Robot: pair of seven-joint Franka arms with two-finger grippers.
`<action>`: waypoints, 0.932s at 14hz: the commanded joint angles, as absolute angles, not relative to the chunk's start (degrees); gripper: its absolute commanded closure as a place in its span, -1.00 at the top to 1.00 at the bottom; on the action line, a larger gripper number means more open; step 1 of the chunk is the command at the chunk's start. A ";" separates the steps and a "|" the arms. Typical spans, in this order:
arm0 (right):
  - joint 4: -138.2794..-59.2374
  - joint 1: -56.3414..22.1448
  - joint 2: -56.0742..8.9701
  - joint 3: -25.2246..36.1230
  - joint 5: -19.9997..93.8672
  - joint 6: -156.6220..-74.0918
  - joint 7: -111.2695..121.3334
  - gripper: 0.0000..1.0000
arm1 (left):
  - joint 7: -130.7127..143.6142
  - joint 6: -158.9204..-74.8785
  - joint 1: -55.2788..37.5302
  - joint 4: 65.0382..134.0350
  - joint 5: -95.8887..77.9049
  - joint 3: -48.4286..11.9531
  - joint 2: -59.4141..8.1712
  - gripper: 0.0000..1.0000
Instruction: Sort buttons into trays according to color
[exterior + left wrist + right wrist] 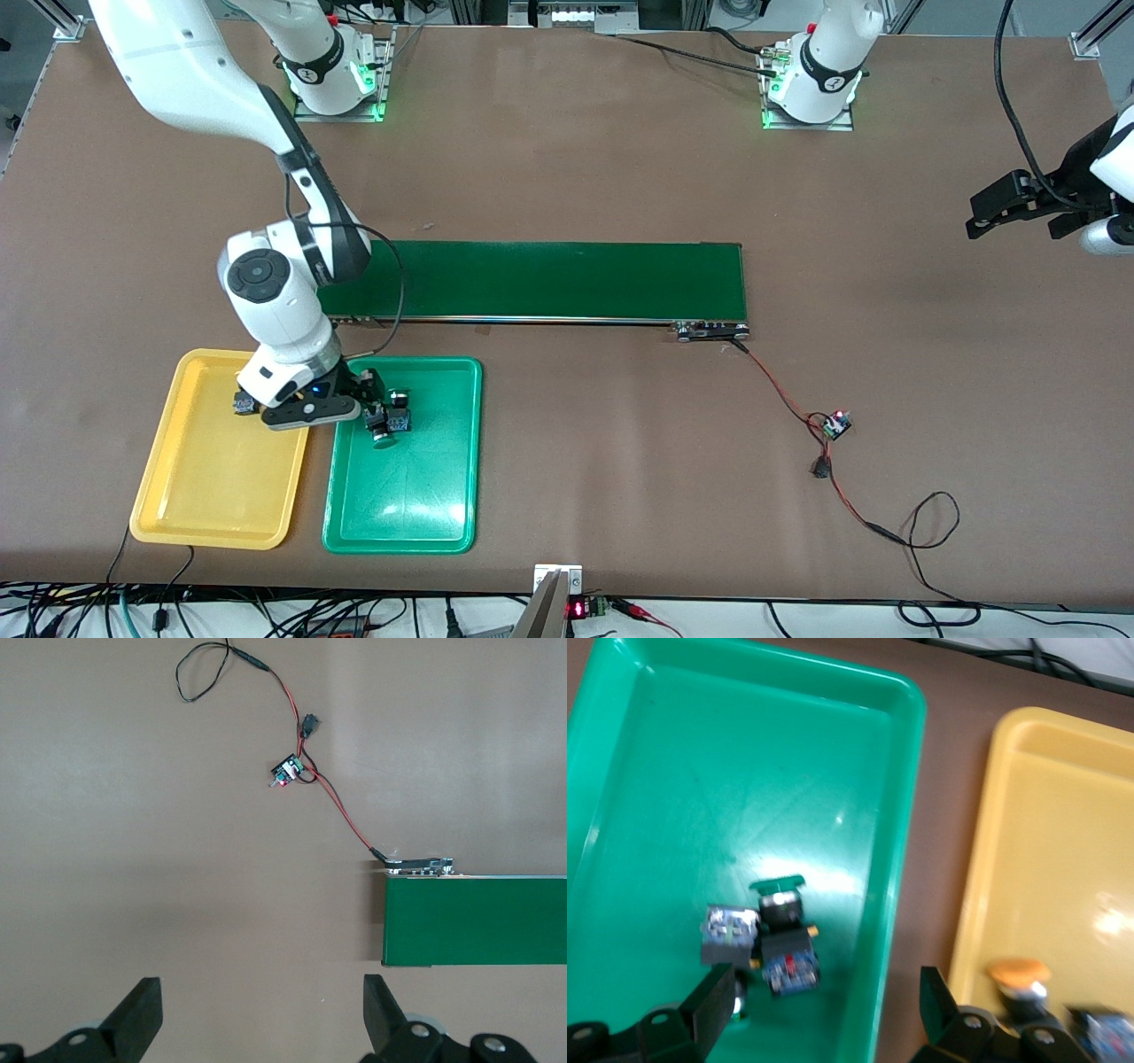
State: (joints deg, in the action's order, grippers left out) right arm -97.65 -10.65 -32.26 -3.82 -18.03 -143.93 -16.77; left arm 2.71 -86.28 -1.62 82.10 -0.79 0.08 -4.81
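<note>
Read the table from the front camera as a clock face. The yellow tray [213,496] and the green tray [416,505] lie side by side at 8 o'clock, nearest the camera, close together with a strip of table [620,461] between them.

Two buttons sit touching at the green tray's 12 o'clock end. One [784,930] lies on its side and shows a green cap. The cap colour of its neighbour [729,935] cannot be told.

In the yellow tray's 1 o'clock corner is a button [1019,979] with a yellow-orange cap. A second blue-black body [1107,1032] lies just beside it, its cap out of sight.

The right gripper [828,1010] hangs low over the green tray, by the wall that faces the yellow tray. Its jaws are spread wide and hold nothing, and the green tray's buttons lie just off one fingertip [713,1001].

At 4 o'clock a small circuit board [835,424] trails red and black wires [780,390] to the end of the dark-green belt [567,279], which crosses the middle of the dial.

At 2 o'clock the left gripper [261,1019] waits over bare table, its jaws wide and empty.
</note>
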 commanded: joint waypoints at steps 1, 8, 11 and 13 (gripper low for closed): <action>-99.23 -10.72 -25.25 -4.22 -17.05 -133.72 -17.84 0.85 | 1.49 -85.52 -1.41 81.47 -0.88 0.18 -5.01 1.00; -99.67 -6.08 -11.62 -4.13 -7.24 -116.47 -14.95 0.85 | 1.41 -92.25 -1.41 89.88 -0.79 -0.61 -1.08 1.00; -99.67 -1.69 -6.96 -4.13 -4.13 -111.12 -10.38 0.85 | 1.41 -95.10 -1.49 94.57 -0.79 -0.70 2.11 1.00; -99.67 1.56 -3.62 -4.13 -2.30 -107.16 -4.96 0.86 | 1.41 -94.31 -1.41 94.66 -0.88 -0.62 2.11 1.00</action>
State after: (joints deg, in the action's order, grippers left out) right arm -97.94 -1.56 -7.84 -3.52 -4.79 -110.15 -9.79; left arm 2.71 -93.61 -1.71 91.84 -0.79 -0.37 -0.39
